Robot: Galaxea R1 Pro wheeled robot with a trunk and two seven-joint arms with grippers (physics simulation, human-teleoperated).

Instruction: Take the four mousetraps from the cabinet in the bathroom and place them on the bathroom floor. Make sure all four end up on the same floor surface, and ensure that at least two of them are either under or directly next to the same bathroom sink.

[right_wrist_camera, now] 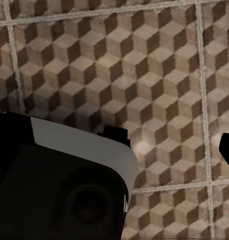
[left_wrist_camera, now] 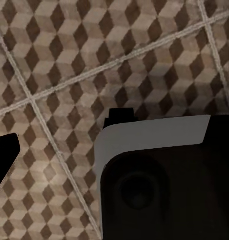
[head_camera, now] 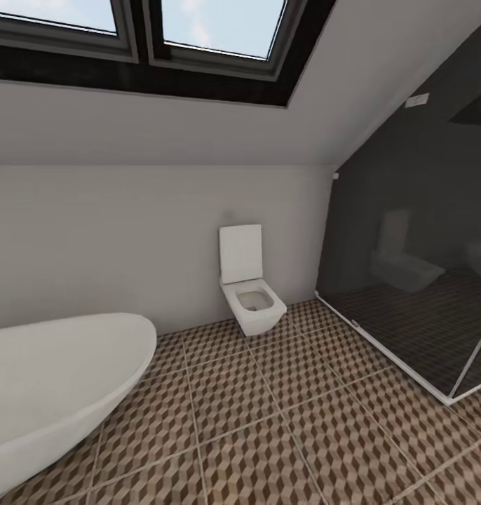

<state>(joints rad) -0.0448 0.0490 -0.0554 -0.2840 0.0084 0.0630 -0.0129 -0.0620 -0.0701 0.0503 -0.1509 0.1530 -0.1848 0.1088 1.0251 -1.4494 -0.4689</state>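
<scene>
- Left pincer (left_wrist_camera: 5, 159): only one black piece is showing at the edge of the left wrist view. Whether the pincer is released or clenched cannot be told, and nothing is showing in its grasp.
- Right pincer (right_wrist_camera: 228, 151): likewise, only a black tip is showing at the edge of the right wrist view. Its state cannot be told either.
- A dark rounded housing (left_wrist_camera: 159, 185) with a pale grey band along its upper edge is occupying much of the left wrist view. A matching housing is sitting in the right wrist view.
- Bathroom floor (left_wrist_camera: 69, 60): the cube-patterned tiles in brown, beige and cream are lying beneath both pincers, with pale grout lines crossing them. Both pincers are hanging above the tiles and not touching them.
- In the head view the same bathroom floor is running from the near edge out to the far wall (head_camera: 128, 238) and right to the shower.
- A white oval bathtub (head_camera: 51, 386) is standing at the near left, its rounded end reaching over the tiles.
- A square white toilet (head_camera: 249, 284) is hanging against the far wall, lid raised, near the middle.
- A glass shower (head_camera: 416, 294) with dark shaded tiles is closing off the right side, and its pane is reflecting the toilet.
- A dark-framed skylight (head_camera: 198, 28) is sitting in the sloping ceiling at the far top, showing sky.
</scene>
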